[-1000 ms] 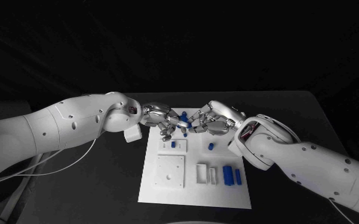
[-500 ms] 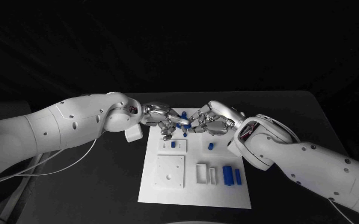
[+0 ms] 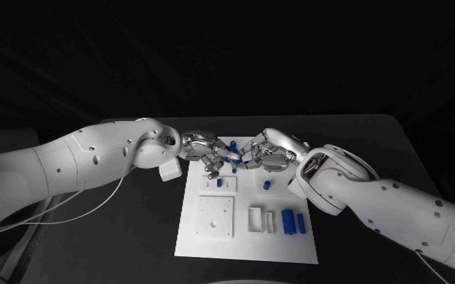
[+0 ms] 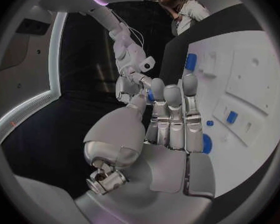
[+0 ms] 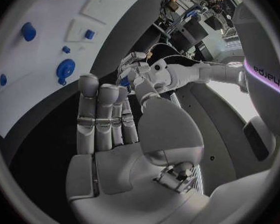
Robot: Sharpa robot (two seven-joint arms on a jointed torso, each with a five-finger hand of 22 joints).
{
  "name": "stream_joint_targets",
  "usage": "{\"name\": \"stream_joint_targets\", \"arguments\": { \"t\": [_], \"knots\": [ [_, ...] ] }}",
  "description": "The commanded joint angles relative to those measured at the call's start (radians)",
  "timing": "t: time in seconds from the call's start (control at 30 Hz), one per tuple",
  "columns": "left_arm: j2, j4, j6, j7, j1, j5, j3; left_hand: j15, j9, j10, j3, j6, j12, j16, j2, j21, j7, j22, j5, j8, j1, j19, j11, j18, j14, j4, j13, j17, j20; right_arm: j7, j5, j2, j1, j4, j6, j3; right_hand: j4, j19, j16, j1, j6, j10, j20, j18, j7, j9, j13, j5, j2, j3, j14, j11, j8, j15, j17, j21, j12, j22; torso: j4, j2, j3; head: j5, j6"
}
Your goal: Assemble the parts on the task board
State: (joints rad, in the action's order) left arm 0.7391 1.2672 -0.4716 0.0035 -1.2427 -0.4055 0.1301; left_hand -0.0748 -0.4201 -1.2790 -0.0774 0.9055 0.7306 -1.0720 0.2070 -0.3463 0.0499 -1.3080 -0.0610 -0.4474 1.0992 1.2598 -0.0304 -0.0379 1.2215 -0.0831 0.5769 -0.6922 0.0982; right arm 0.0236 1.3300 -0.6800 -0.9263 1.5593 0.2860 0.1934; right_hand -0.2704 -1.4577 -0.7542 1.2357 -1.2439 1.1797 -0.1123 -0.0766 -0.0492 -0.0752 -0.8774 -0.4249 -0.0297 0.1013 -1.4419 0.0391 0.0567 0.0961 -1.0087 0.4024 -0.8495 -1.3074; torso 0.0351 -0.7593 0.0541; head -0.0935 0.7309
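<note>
Both hands (image 3: 210,151) (image 3: 265,154) at task board's (image 3: 248,241) far edge.

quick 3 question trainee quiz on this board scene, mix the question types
1. True or false: both silver many-fingered hands, left hand and right hand, meet over the far end of the white rectangular task board.
2. Multiple choice: the two blue cylindrical parts on the board's near half lie by its A) left edge B) right edge C) centre.
3. Fill in: the table top is coloured ____.

Key: 1 true; 2 B; 3 black.
</note>
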Motion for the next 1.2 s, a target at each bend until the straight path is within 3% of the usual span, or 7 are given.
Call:
{"name": "stream_joint_targets", "arguments": {
  "t": [0.03,0.47,0.83,0.93,1.07,1.2],
  "knots": [
    [-0.002,0.000,-0.027,0.013,0.001,0.011,0.000,-0.002,-0.004,0.004,-0.003,-0.003,-0.006,-0.006,0.002,0.001,-0.005,-0.018,-0.002,-0.010,0.018,-0.003,-0.004,-0.003,-0.004,-0.017,-0.001,0.000,-0.003,-0.004,-0.002,0.001,0.000,-0.001,-0.015,0.000,0.005,-0.005,0.006,-0.007,-0.005,0.006,-0.002,0.011,0.000,-0.010,-0.001,-0.001,-0.005,0.001,-0.006,-0.001,0.007,-0.001,0.000,0.001,0.005,-0.047,-0.0002,0.000,0.0001,0.002,0.002],
    [0.001,-0.002,-0.026,0.019,0.002,0.026,0.000,-0.003,-0.016,0.003,-0.004,-0.014,-0.007,-0.006,0.015,-0.002,-0.007,-0.018,-0.001,-0.034,0.033,-0.004,-0.005,-0.002,-0.004,-0.028,-0.002,0.000,-0.002,-0.006,-0.001,-0.002,0.000,-0.002,-0.029,0.000,0.007,-0.006,0.006,-0.007,-0.005,0.006,-0.002,0.011,0.000,-0.010,-0.003,-0.001,-0.004,0.000,-0.006,-0.001,0.007,-0.001,-0.002,-0.003,0.006,-0.047,-0.0004,0.000,-0.0004,0.003,0.003],
    [0.000,-0.002,-0.010,0.033,0.002,0.034,0.000,-0.005,-0.031,-0.001,-0.045,-0.028,-0.006,-0.009,0.056,-0.008,-0.007,-0.019,-0.005,-0.067,0.066,-0.003,-0.006,-0.002,0.000,-0.074,-0.001,-0.001,0.000,-0.005,-0.001,-0.002,0.000,0.001,-0.030,0.000,0.008,-0.006,0.006,-0.008,-0.006,0.007,-0.002,0.012,0.001,-0.010,-0.004,-0.001,-0.004,-0.001,-0.006,-0.001,0.007,-0.001,-0.003,-0.003,0.006,-0.047,-0.0004,0.000,0.0001,0.002,0.003],
    [0.000,-0.002,-0.005,0.040,0.002,0.036,0.000,-0.005,-0.032,-0.005,-0.062,-0.023,-0.006,-0.011,0.066,-0.012,-0.008,-0.019,-0.015,-0.073,0.064,-0.003,-0.006,-0.001,0.001,-0.091,-0.002,-0.002,0.001,-0.004,-0.001,-0.002,0.000,0.002,-0.026,0.000,0.009,-0.006,0.007,-0.009,-0.005,0.007,-0.002,0.012,0.001,-0.009,-0.004,-0.001,-0.003,-0.002,-0.006,-0.001,0.007,-0.001,-0.003,-0.004,0.006,-0.047,-0.0001,0.000,0.0003,0.003,0.004],
    [-0.002,-0.002,0.003,0.047,0.002,0.036,0.000,-0.006,-0.034,-0.012,-0.080,-0.018,-0.007,-0.012,0.066,-0.019,-0.009,-0.020,-0.066,-0.081,0.051,-0.002,-0.007,-0.001,0.005,-0.114,-0.003,-0.004,0.002,-0.005,-0.001,-0.002,0.000,0.003,-0.021,0.000,0.010,-0.006,0.008,-0.011,-0.004,0.006,-0.002,0.012,0.001,-0.009,-0.004,-0.002,-0.003,-0.003,-0.006,-0.001,0.007,-0.001,-0.002,-0.006,0.007,-0.046,0.0000,0.000,0.0002,0.002,0.004],
    [-0.003,0.001,0.017,0.051,0.001,0.046,0.000,-0.007,-0.035,-0.020,-0.093,-0.013,-0.009,-0.014,0.066,-0.025,-0.011,-0.019,-0.093,-0.087,0.036,-0.002,-0.009,-0.001,0.010,-0.127,-0.004,-0.005,0.003,-0.007,-0.001,-0.001,0.000,0.002,-0.023,0.000,0.012,-0.006,0.011,-0.013,-0.002,0.005,-0.002,0.011,0.000,-0.008,-0.004,-0.002,-0.001,-0.005,-0.005,-0.001,0.006,-0.001,-0.001,-0.012,0.008,-0.045,0.0002,0.000,0.0005,0.002,0.004]
  ]
}}
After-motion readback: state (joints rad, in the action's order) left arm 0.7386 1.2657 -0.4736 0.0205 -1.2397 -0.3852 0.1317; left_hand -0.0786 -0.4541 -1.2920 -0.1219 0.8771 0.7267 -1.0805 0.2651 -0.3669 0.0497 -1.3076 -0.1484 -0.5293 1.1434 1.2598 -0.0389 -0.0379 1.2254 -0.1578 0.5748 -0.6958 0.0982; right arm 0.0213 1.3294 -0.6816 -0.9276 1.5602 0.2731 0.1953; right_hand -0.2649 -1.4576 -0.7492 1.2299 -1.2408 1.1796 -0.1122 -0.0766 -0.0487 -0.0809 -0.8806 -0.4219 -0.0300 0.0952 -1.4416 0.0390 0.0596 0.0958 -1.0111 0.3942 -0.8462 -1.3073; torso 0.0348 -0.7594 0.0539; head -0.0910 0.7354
